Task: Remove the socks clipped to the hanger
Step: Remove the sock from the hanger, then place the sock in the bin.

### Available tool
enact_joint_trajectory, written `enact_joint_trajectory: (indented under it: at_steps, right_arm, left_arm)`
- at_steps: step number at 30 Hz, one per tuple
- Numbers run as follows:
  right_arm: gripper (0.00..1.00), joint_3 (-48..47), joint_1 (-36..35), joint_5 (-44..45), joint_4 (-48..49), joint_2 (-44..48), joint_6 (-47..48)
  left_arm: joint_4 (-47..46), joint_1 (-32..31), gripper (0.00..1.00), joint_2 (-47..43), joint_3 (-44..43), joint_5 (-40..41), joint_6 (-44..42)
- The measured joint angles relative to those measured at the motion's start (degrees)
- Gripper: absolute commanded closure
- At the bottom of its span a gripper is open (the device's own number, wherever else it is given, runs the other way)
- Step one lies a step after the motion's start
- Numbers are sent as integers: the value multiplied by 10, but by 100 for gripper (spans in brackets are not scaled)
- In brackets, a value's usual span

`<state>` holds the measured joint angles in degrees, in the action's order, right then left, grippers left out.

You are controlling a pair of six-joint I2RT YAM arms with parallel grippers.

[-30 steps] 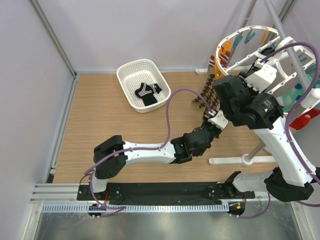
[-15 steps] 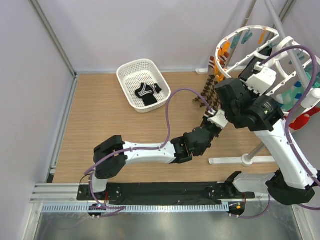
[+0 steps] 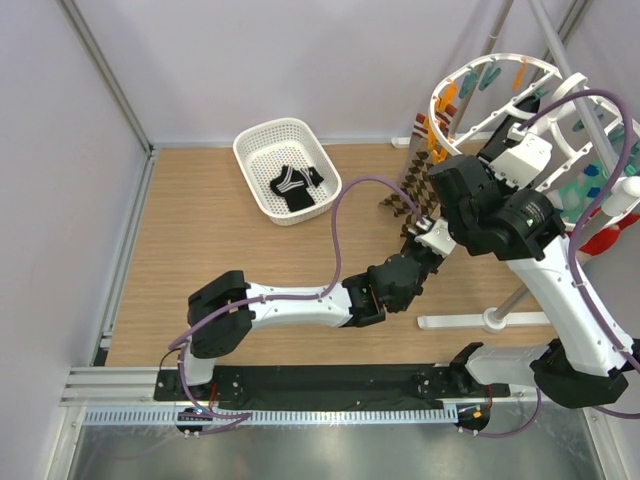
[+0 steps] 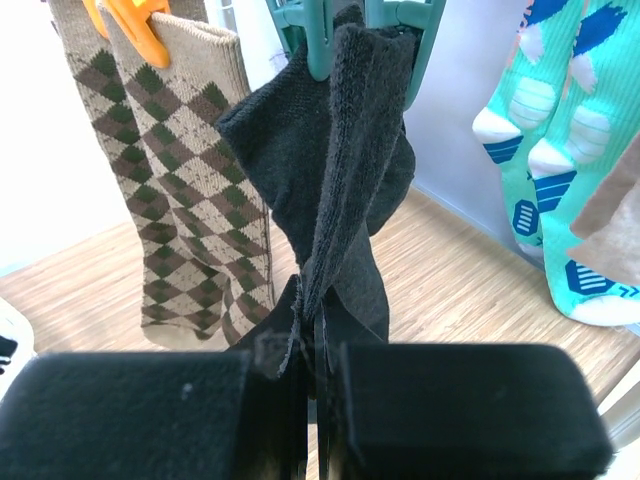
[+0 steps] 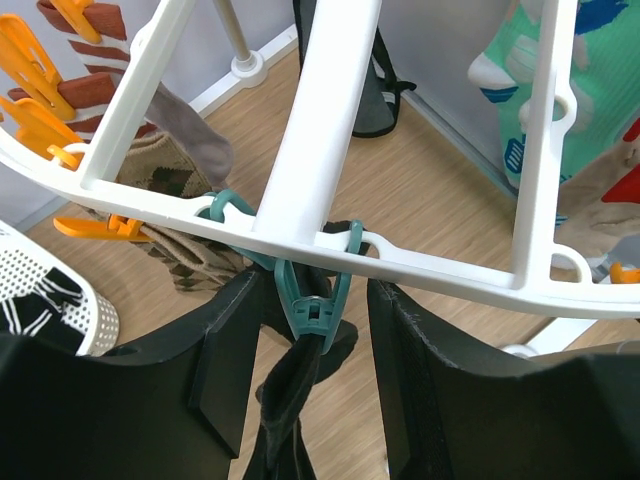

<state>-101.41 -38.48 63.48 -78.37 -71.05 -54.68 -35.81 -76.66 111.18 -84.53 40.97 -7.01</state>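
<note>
Currently the left gripper (image 4: 315, 352) is pinching the lower end of the black sock (image 4: 345, 160), its fingers pressed together on the fabric. That sock is hanging from a teal peg (image 5: 310, 318) on the hanger (image 5: 322, 120), which is standing at about 2 o'clock over the table (image 3: 200, 250) in the overhead view. At the sock's 9 o'clock a diamond-checked sock (image 4: 185, 190) is dangling from an orange peg (image 4: 140, 20); at its 3 o'clock teal patterned socks (image 4: 560, 150) are hanging. The right gripper (image 5: 316, 292) is straddling the teal peg, jaws apart on either side and not visibly pressing it.

By my judgement, the arms are working on freeing the black sock. Next, the right jaws are going to need to squeeze the peg open while the left gripper is drawing the sock downward, before carrying it to the basket (image 3: 262, 150) at 11 o'clock.
</note>
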Motion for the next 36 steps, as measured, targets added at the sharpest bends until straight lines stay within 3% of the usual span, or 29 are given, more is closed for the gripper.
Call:
enact_joint_trajectory:
  at_steps: [7,14,17,18,21,31,36]
  right_arm:
    - [47,13,3,8,0,1,10]
    - [55,26,7,12,9,5,15]
    - [70,39,8,14,25,16,26]
    - [82,43,8,14,33,20,30]
    - [99,50,8,17,45,28,39]
    - [99,63,9,17,77,40,57]
    - [99,81,9,0,99,63,68]
  left_arm:
    - [-5,-2,100,0,0,0,-9]
    - [-8,-2,100,0,0,5,-10]
    - [-8,-2,100,0,0,5,-10]
    - [-8,-3,100,0,0,6,-10]
    - [-8,-3,100,0,-1,8,-10]
    - [-3,-6,100,-2,7,26,-4]
    - [63,15,100,-45,75,33,44]
